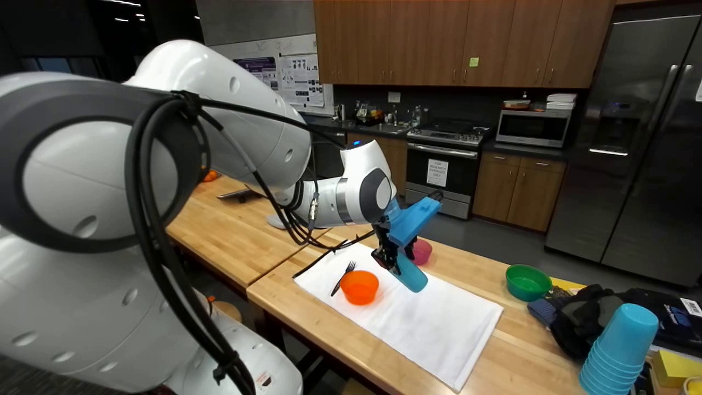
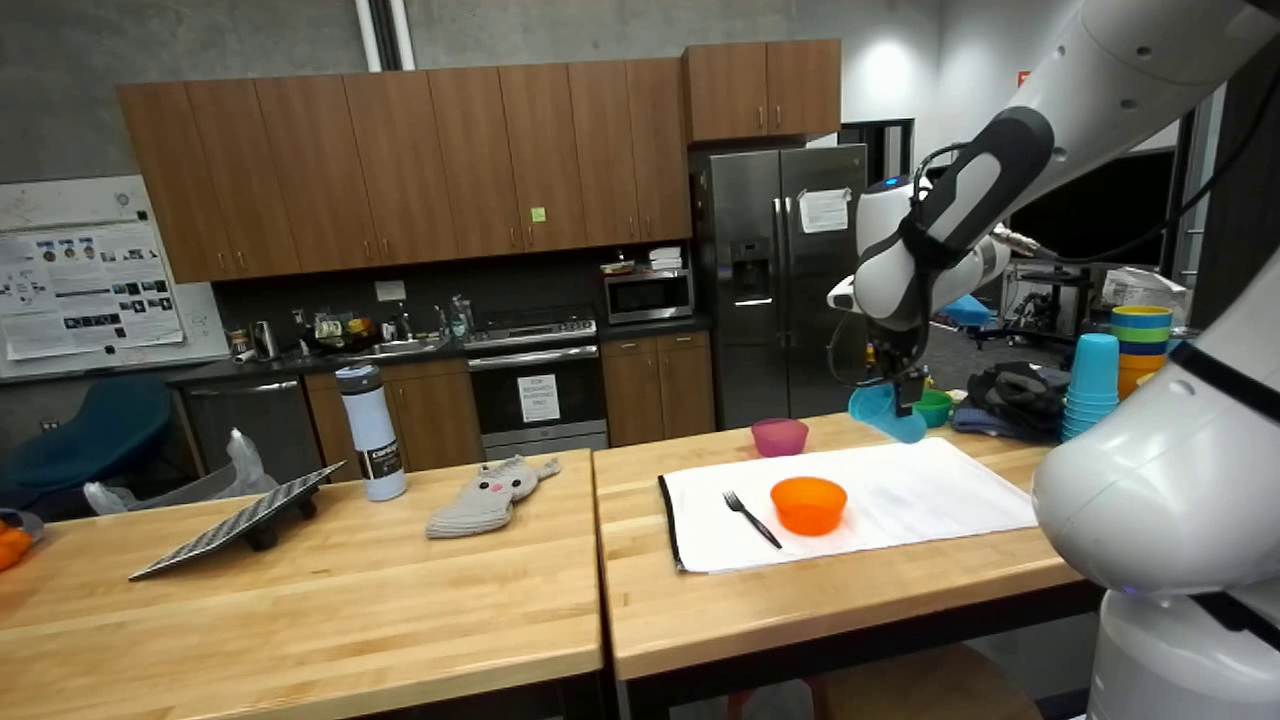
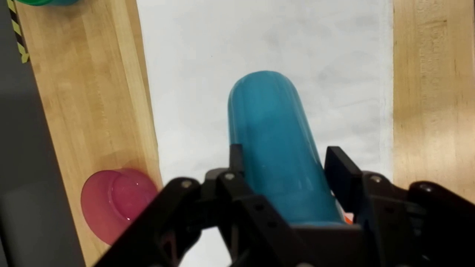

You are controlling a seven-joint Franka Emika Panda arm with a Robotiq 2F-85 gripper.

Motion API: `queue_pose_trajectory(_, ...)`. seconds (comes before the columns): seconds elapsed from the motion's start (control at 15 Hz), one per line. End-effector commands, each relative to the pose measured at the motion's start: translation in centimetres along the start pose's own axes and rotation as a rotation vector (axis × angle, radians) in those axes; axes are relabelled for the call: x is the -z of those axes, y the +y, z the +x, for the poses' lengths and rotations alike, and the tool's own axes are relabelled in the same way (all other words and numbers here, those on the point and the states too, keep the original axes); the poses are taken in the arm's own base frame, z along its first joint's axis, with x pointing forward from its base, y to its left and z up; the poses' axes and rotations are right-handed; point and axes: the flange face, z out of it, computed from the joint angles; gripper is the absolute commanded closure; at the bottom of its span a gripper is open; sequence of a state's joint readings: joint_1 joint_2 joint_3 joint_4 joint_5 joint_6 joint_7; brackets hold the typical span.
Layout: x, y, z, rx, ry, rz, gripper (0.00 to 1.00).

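Wrist view: a translucent pink plastic bowl (image 3: 120, 204) sits on the wooden tabletop (image 3: 92, 89) between eight and nine o'clock from the black two-fingered claw (image 3: 285, 156), just beside the flat white rectangular cloth (image 3: 193, 92), probably laid as protection. Over that cloth, presumably pinched sideways because its girth fits, a blue tapered plastic cup (image 3: 274, 137) is held between the claw's tips, narrow end toward twelve.
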State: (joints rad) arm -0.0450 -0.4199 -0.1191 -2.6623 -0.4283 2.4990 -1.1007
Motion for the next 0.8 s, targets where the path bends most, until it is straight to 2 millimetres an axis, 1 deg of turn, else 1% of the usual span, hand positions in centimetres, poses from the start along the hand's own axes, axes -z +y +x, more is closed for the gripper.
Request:
queue_pose_trajectory(0.0,0.8,0.5,0.3,-0.004,-0.002,-0.012,0.69)
queue_pose_trajectory(0.27,1.0,0.7,1.3,0.018,-0.019,-0.017,0.69)
queue_pose_trajectory(0.73,1.1,0.5,3.6,0.074,-0.069,-0.024,0.69)
